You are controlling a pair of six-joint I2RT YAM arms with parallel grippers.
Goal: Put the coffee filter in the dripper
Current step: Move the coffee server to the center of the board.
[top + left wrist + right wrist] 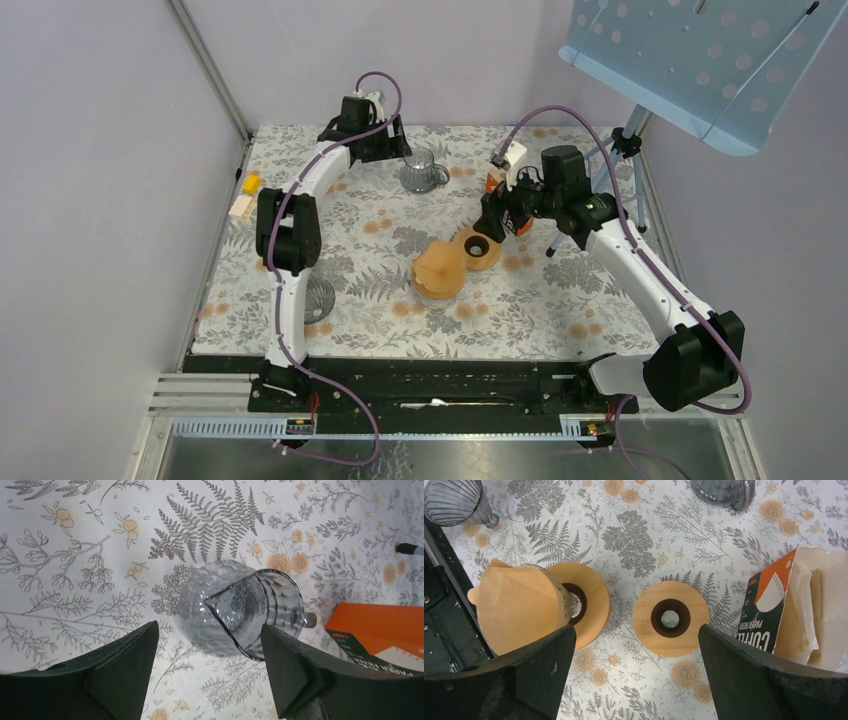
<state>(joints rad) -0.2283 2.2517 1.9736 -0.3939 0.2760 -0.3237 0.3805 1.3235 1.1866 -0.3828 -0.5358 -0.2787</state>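
A brown paper coffee filter (pixel 516 607) sits in a glass dripper on a round wooden base (pixel 591 605), mid-table (pixel 440 270). Beside it lies a second wooden ring (pixel 670 618) with nothing on it. My right gripper (pixel 637 627) hangs open above that ring (pixel 480 247), holding nothing. At the far back, my left gripper (pixel 209 625) is open just short of a clear glass mug (pixel 240 612), with nothing between its fingers. In the top view that glass mug (pixel 420 172) stands by the left gripper (pixel 395 150).
An opened orange coffee filter box (pixel 794 605) with brown filters lies at the right of the ring, and its corner (pixel 380 630) shows by the far mug. Another ribbed glass dripper (pixel 318 300) stands near the left arm's base. A tripod (pixel 620 170) stands at the back right.
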